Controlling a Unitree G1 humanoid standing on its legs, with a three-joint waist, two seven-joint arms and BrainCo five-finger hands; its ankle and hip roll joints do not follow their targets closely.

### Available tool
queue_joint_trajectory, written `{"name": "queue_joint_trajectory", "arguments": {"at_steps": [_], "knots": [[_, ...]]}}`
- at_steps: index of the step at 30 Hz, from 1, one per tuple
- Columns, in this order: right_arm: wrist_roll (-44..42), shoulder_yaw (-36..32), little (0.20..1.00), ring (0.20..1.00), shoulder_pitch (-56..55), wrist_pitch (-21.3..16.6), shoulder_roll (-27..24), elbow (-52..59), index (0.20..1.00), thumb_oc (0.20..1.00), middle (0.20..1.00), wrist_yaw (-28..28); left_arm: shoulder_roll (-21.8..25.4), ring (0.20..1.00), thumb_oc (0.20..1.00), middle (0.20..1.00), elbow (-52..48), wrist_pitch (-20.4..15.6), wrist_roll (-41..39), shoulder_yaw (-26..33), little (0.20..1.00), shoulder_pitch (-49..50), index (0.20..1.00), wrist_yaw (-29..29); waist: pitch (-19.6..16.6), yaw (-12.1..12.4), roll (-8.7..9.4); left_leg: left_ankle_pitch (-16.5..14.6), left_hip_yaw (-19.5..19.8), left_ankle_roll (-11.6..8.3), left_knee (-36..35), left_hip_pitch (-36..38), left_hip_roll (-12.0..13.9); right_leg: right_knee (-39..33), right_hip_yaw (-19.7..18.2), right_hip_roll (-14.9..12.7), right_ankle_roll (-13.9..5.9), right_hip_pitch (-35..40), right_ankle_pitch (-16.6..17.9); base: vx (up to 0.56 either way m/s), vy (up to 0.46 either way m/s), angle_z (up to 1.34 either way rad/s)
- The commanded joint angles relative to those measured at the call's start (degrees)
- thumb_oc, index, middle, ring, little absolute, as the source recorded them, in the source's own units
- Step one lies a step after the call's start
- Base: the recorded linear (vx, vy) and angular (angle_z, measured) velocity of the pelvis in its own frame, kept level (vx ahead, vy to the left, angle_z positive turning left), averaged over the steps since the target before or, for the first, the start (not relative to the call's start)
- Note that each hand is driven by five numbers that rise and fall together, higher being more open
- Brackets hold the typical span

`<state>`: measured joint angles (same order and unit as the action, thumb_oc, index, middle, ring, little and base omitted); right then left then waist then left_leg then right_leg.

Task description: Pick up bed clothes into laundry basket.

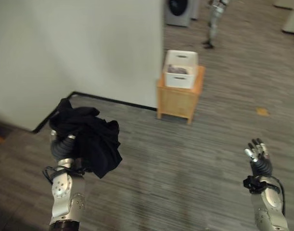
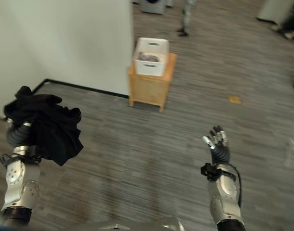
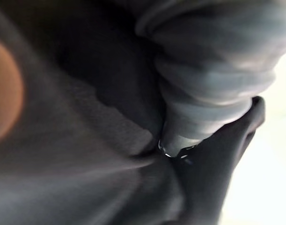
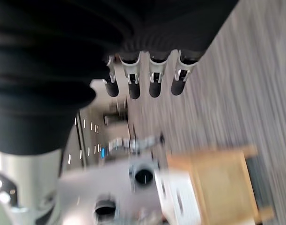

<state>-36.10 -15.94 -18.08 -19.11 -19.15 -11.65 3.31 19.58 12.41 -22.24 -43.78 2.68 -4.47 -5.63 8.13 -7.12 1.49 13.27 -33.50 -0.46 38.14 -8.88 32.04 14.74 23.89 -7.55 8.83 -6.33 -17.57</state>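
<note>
Left robot hand [image 1: 65, 144] under black garment [image 1: 91, 137]

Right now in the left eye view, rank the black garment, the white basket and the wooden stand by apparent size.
1. black garment, though it is nearest the camera, so this is unsure
2. wooden stand
3. white basket

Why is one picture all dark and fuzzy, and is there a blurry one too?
In the left wrist view the black cloth lies right against the camera, so it looks dark and out of focus. In the right wrist view the floor, the wooden stand and the white basket are smeared. The eye views are evenly lit, with the cloth draped over the left hand.
</note>
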Motion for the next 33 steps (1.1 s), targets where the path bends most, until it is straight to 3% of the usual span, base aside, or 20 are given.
{"name": "queue_joint_trajectory", "arguments": {"at_steps": [1, 2, 3, 6, 7, 10, 12, 20, 24, 25, 27, 29, 31, 32, 33], "knots": [[0.1, 6.5, 1.0, 1.0, 17.9, -3.1, -7.2, 1.1, 1.0, 1.0, 1.0, -0.5, 4.5, 0.2, 0.2, 0.2, -7.4, -3.0, -0.1, 4.9, 0.2, -6.4, 0.2, 2.8, 3.5, 6.3, 1.84, -14.5, 17.6, -4.89, -19.5, 4.6, -20.2, -12.9, -6.7, -3.0, -13.79, 8.9, 16.8, 0.17, -0.061, -2.24], [0.3, 6.7, 1.0, 1.0, 17.8, -2.8, -7.3, 1.2, 1.0, 1.0, 1.0, -0.9, 4.6, 0.2, 0.2, 0.2, -7.1, -2.8, 0.2, 4.8, 0.2, -6.3, 0.2, 3.3, 3.3, 6.4, 2.03, -14.8, 17.7, -4.79, -20.8, 4.8, -20.6, -13.6, -8.0, -2.7, -14.01, 9.0, 17.2, 0.27, -0.026, -2.44], [1.0, 7.4, 1.0, 1.0, 17.9, -2.5, -7.8, 0.9, 1.0, 1.0, 1.0, -1.5, 4.7, 0.2, 0.2, 0.2, -7.0, -2.4, 0.8, 4.5, 0.2, -6.1, 0.2, 4.0, 3.0, 6.6, 2.13, -14.9, 20.7, -4.88, -23.2, 3.2, -22.1, -14.3, -10.5, -2.1, -14.33, 9.0, 17.3, 0.27, 0.026, -1.48], [0.6, 8.4, 1.0, 1.0, 18.3, -2.2, -7.5, 0.5, 1.0, 1.0, 1.0, -1.9, 4.3, 0.2, 0.2, 0.2, -6.6, -2.4, 1.1, 4.7, 0.2, -6.2, 0.2, 3.9, 3.1, 7.0, 1.31, -10.5, 24.8, -6.04, -29.8, 1.5, -22.7, -14.8, -14.1, -0.6, -14.3, 9.5, 17.0, 0.23, 0.07, -0.79], [0.5, 8.2, 1.0, 1.0, 18.0, -2.4, -7.4, 0.4, 1.0, 1.0, 1.0, -2.1, 4.3, 0.2, 0.2, 0.2, -6.3, -2.5, 1.2, 4.4, 0.2, -6.5, 0.2, 3.9, 3.3, 6.9, 0.99, -9.4, 23.9, -6.17, -30.7, 1.0, -22.4, -14.3, -13.8, -0.4, -14.18, 9.9, 16.6, 0.19, 0.063, -1.43], [1.2, 8.0, 1.0, 1.0, 17.0, -1.8, -6.9, 1.1, 1.0, 1.0, 1.0, -2.4, 4.6, 0.2, 0.2, 0.2, -6.8, -2.3, 0.9, 3.6, 0.2, -6.9, 0.2, 4.7, 3.3, 6.2, 0.56, -10.4, 22.5, -5.42, -30.7, 2.0, -22.8, -13.2, -14.2, -0.3, -14.07, 10.3, 15.3, 0.14, 0.119, -0.61], [1.7, 8.2, 1.0, 1.0, 17.1, -1.6, -5.9, 0.7, 1.0, 1.0, 1.0, -2.2, 4.6, 0.2, 0.2, 0.2, -6.7, -2.6, 1.3, 3.8, 0.2, -7.2, 0.2, 4.2, 2.9, 5.9, 0.17, -10.5, 21.6, -4.54, -34.0, 4.1, -24.6, -12.4, -14.5, -1.1, -14.85, 10.1, 15.5, 0.16, 0.196, -0.18], [1.5, 9.4, 1.0, 1.0, 18.8, -1.0, -4.0, -0.2, 1.0, 1.0, 1.0, -2.8, 4.7, 0.2, 0.2, 0.2, -8.9, -4.0, 1.2, 8.7, 0.2, -4.0, 0.2, 2.2, 2.2, 8.2, 0.15, -11.8, 20.4, -2.04, -35.7, 4.7, -28.2, -10.4, -13.9, -3.5, -16.57, 8.7, 15.0, 0.14, 0.117, 0.15], [1.7, 9.0, 1.0, 1.0, 18.7, -0.5, -4.2, -0.3, 1.0, 1.0, 1.0, -3.2, 5.1, 0.2, 0.2, 0.2, -9.0, -3.5, 3.2, 9.6, 0.2, -3.0, 0.2, 1.0, 1.9, 8.3, -0.08, -14.7, 21.2, -0.12, -35.2, 6.4, -30.3, -2.1, -13.0, -5.6, -17.82, 7.4, 15.0, 0.13, 0.103, 0.45], [1.9, 8.9, 1.0, 1.0, 18.9, -0.5, -4.3, -0.4, 1.0, 1.0, 1.0, -3.2, 5.2, 0.2, 0.2, 0.2, -8.6, -3.3, 3.3, 9.4, 0.2, -3.2, 0.2, 0.9, 2.1, 8.3, -0.22, -15.6, 21.5, 0.63, -34.5, 7.0, -30.9, 2.3, -13.3, -6.2, -18.42, 6.2, 16.5, 0.2, 0.203, 0.38], [2.2, 9.3, 1.0, 1.0, 19.9, -0.6, -4.7, -0.3, 1.0, 1.0, 1.0, -2.9, 6.2, 0.2, 0.2, 0.2, -8.5, -3.1, 4.5, 9.0, 0.2, -3.4, 0.2, 0.1, 3.6, 7.8, -1.56, -17.4, 21.9, 3.11, -34.4, 10.4, -32.6, 16.2, -14.7, -8.3, -19.87, -0.3, 25.2, 0.16, 0.226, 0.3], [2.3, 9.5, 1.0, 1.0, 20.1, -0.7, -4.6, 0.0, 1.0, 1.0, 1.0, -2.9, 6.4, 0.2, 0.2, 0.2, -8.6, -3.1, 4.5, 9.1, 0.2, -3.3, 0.2, 0.0, 4.1, 7.7, -2.62, -17.5, 22.1, 3.72, -34.6, 11.1, -32.5, 19.8, -14.6, -8.7, -19.68, -2.1, 26.7, 0.1, 0.139, 0.15], [2.6, 9.8, 1.0, 1.0, 20.3, -0.8, -4.6, -0.1, 1.0, 1.0, 1.0, -2.7, 6.5, 0.2, 0.2, 0.2, -9.1, -3.1, 4.8, 9.5, 0.2, -2.8, 0.2, 0.0, 4.6, 7.4, -3.35, -18.3, 22.4, 4.03, -35.0, 12.3, -32.7, 23.5, -14.9, -8.4, -19.66, -4.6, 25.7, 0.18, 0.085, 0.15], [2.7, 10.2, 1.0, 1.0, 20.7, -0.4, -4.8, -0.4, 1.0, 1.0, 1.0, -2.8, 7.1, 0.2, 0.2, 0.2, -9.0, -3.3, 4.6, 9.4, 0.2, -3.1, 0.2, 0.0, 5.0, 6.6, -3.86, -19.1, 23.2, 3.86, -35.4, 14.1, -32.8, 23.2, -15.3, -7.4, -19.18, -8.5, 23.3, 0.4, -0.036, -0.16], [2.3, 10.1, 1.0, 1.0, 20.4, -0.3, -5.4, 0.2, 1.0, 1.0, 1.0, -3.2, 7.1, 0.2, 0.2, 0.2, -9.0, -3.7, 3.8, 9.3, 0.2, -3.7, 0.2, 0.4, 5.1, 5.8, -3.75, -20.3, 24.2, 2.93, -35.4, 15.4, -33.4, 15.9, -15.6, -7.0, -18.27, -10.6, 20.8, 0.41, -0.035, -0.17]]}}
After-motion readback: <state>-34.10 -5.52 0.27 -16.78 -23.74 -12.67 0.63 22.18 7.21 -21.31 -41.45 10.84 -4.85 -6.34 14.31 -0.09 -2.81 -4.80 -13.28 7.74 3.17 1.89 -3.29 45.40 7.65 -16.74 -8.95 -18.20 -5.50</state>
